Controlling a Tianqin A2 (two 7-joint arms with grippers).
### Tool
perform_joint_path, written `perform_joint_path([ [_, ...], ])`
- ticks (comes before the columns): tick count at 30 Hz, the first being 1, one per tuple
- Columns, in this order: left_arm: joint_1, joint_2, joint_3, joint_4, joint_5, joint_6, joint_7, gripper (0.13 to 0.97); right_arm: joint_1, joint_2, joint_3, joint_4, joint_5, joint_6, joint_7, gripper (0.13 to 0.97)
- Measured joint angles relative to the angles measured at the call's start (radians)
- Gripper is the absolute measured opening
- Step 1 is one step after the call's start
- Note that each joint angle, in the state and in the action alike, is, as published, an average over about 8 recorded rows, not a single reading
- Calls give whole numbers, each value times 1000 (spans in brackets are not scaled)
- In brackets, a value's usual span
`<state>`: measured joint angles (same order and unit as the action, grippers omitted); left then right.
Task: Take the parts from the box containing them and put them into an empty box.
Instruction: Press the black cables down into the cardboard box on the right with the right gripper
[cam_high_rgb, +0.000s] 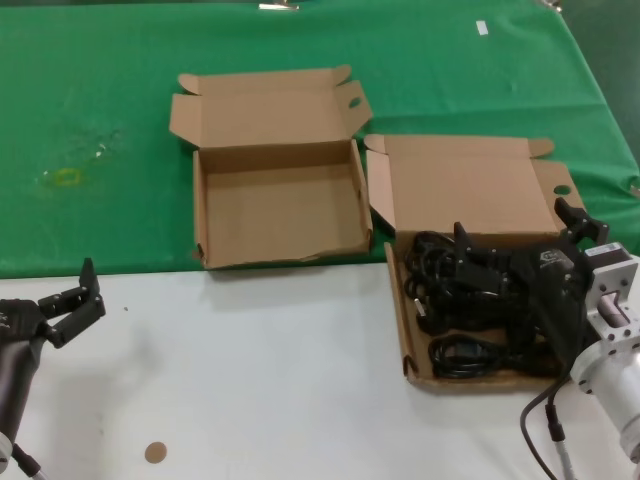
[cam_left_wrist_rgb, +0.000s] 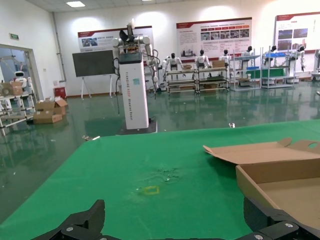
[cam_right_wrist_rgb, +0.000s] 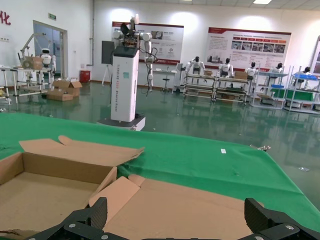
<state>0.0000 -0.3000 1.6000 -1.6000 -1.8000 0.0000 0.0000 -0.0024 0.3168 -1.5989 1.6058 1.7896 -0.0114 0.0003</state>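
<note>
Black coiled cable bundles, the parts (cam_high_rgb: 462, 305), lie in the right-hand cardboard box (cam_high_rgb: 398, 310), whose lid (cam_high_rgb: 460, 185) is folded back. My right gripper (cam_high_rgb: 516, 228) hovers open just above the bundles, holding nothing. In the right wrist view its fingers (cam_right_wrist_rgb: 98, 212) frame that lid (cam_right_wrist_rgb: 190, 210). The empty box (cam_high_rgb: 275, 210) stands open to the left of it, also seen as the empty box (cam_right_wrist_rgb: 40, 190) and the empty box (cam_left_wrist_rgb: 280, 185). My left gripper (cam_high_rgb: 75, 295) waits open at the near left over the white table, well clear of both boxes.
A green cloth (cam_high_rgb: 100, 100) covers the far half of the table, with a yellow mark (cam_high_rgb: 65, 177) at the left. The near half is white tabletop (cam_high_rgb: 250, 380) with a small brown disc (cam_high_rgb: 154, 452). A black cable (cam_high_rgb: 535, 430) trails from the right arm.
</note>
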Motion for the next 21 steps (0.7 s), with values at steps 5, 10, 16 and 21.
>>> perform_joint_path([
  [5, 0, 0, 0, 0, 0, 0, 0, 966, 0, 0, 0, 0, 0, 0, 0, 966],
  [10, 0, 0, 0, 0, 0, 0, 0, 966, 0, 0, 0, 0, 0, 0, 0, 966],
  [16, 0, 0, 0, 0, 0, 0, 0, 966, 0, 0, 0, 0, 0, 0, 0, 966],
  [21, 0, 0, 0, 0, 0, 0, 0, 966, 0, 0, 0, 0, 0, 0, 0, 966],
])
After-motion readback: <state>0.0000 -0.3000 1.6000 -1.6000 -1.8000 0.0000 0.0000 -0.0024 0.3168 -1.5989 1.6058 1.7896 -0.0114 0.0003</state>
